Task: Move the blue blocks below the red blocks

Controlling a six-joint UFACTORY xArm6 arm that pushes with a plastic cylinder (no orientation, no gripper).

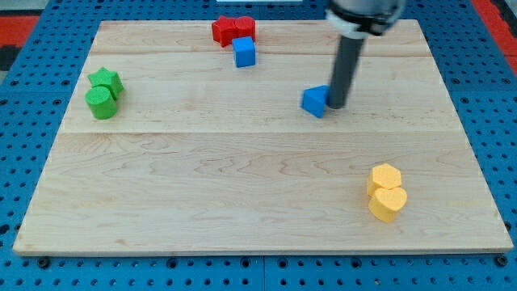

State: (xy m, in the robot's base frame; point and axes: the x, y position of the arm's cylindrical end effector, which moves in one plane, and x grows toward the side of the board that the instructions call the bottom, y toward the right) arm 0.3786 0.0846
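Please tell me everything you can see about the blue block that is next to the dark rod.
The blue block is small, solid-coloured and matte, with flat faces and sharp edges; its exact shape is hard to tell. It lies flat on the wooden board, right of the board's middle and toward the view's top. My tip stands at its right side, touching it or nearly so. No other block touches it; the second blue block lies apart, up and to the view's left, just below the red blocks.

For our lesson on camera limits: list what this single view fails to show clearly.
- My tip: whether it touches the blue block beside it; too close to tell.
- Arm above the rod: cut off by the view's top.
- Red blocks: pressed together, exact shapes unclear.
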